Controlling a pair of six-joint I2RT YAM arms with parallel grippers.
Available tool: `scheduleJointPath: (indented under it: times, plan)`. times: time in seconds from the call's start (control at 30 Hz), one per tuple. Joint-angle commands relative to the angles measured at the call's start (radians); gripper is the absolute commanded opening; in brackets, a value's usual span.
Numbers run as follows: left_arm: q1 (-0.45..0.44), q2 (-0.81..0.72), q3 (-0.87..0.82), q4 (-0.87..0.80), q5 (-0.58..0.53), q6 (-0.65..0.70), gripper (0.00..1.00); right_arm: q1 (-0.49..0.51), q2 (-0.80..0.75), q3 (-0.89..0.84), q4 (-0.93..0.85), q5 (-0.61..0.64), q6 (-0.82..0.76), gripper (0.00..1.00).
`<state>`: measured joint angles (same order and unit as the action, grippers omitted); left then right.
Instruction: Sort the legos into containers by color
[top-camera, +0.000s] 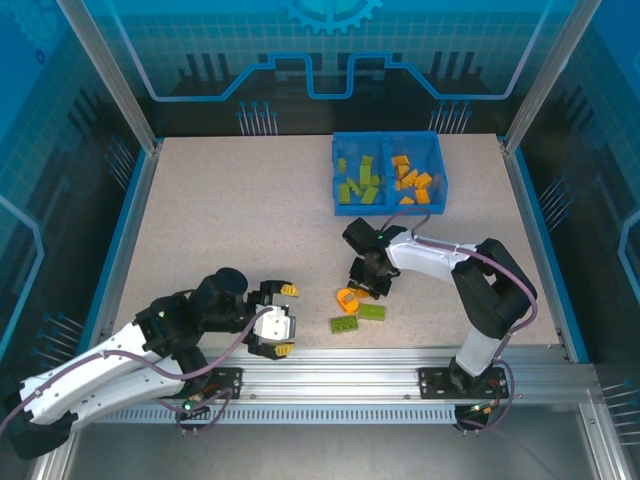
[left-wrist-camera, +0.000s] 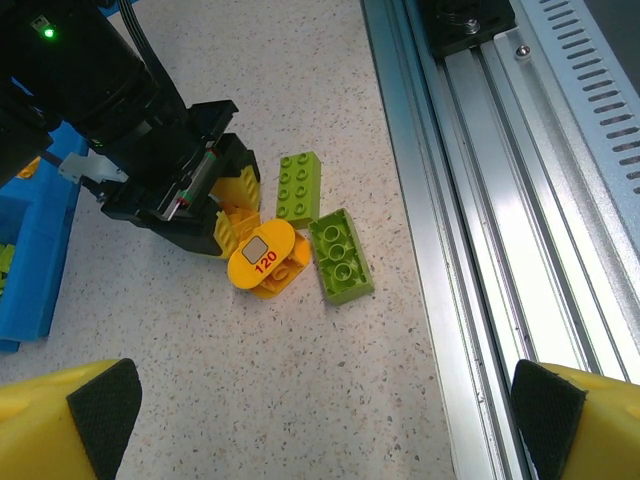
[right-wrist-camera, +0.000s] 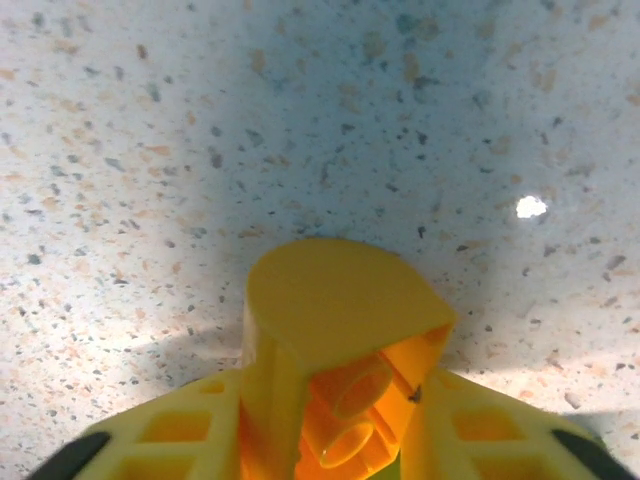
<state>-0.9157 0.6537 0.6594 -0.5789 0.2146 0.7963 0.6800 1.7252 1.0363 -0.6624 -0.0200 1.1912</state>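
Hovering near the front rail, the left gripper (top-camera: 285, 320) is seen spread wide, nothing held. Two lime green legos (top-camera: 345, 324) are noted on the table, just beside the orange curved lego (top-camera: 347, 298), which is pinched by the right gripper (top-camera: 362, 287). Farther back, the blue bin (top-camera: 336, 175) is loaded: green left compartment, orange right.

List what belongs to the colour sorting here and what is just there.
Job:
- curved orange piece, gripped by the right gripper
- two green bricks beside it
- blue bin, with sorted green bricks in the left compartment and sorted orange bricks in the right
- left gripper, open

Just there:
- table
- aluminium rail
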Motion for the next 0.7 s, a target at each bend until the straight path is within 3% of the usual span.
scheduleJointPath:
  times: [0.0,0.4,0.57,0.67]
  plan:
    - [-0.003,-0.004,-0.017,-0.004,0.014,0.030,0.99,0.003,0.014,-0.012,-0.019,0.046,0.006,0.25]
    - [-0.002,-0.056,-0.031,0.060,-0.005,0.003,0.99,-0.025,-0.249,0.038,-0.143,0.268,-0.086,0.27]
    - [0.009,-0.094,-0.041,0.139,-0.057,-0.061,0.99,-0.108,-0.333,0.119,-0.135,0.395,-0.274,0.28]
    - [0.020,-0.107,-0.038,0.183,-0.102,-0.127,0.99,-0.206,-0.323,0.191,-0.081,0.399,-0.446,0.28]
